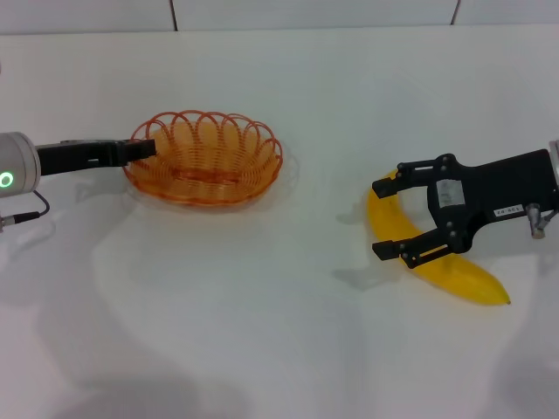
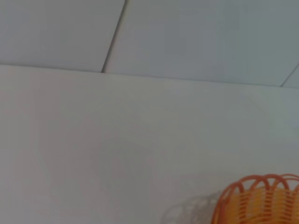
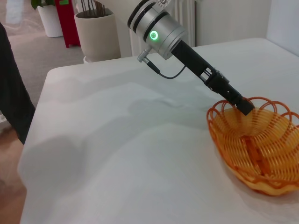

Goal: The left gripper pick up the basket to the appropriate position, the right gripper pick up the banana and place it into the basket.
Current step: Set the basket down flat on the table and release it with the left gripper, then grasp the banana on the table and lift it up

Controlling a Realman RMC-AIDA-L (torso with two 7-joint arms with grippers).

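Note:
The orange wire basket [image 1: 203,157] sits on the table, left of centre; it also shows in the right wrist view [image 3: 261,149], and its rim shows in the left wrist view [image 2: 261,193]. My left gripper [image 1: 145,149] is just opening at the basket's left rim, also seen in the right wrist view [image 3: 245,106]. The yellow banana [image 1: 458,272] lies on the table at the right. My right gripper [image 1: 382,218] is open, with its two fingers above the banana's upper half.
The white table [image 1: 262,305] ends at a wall at the back. In the right wrist view the left arm's silver wrist [image 3: 156,32] with a green light reaches over the table; pots [image 3: 96,28] stand on the floor beyond the table's edge.

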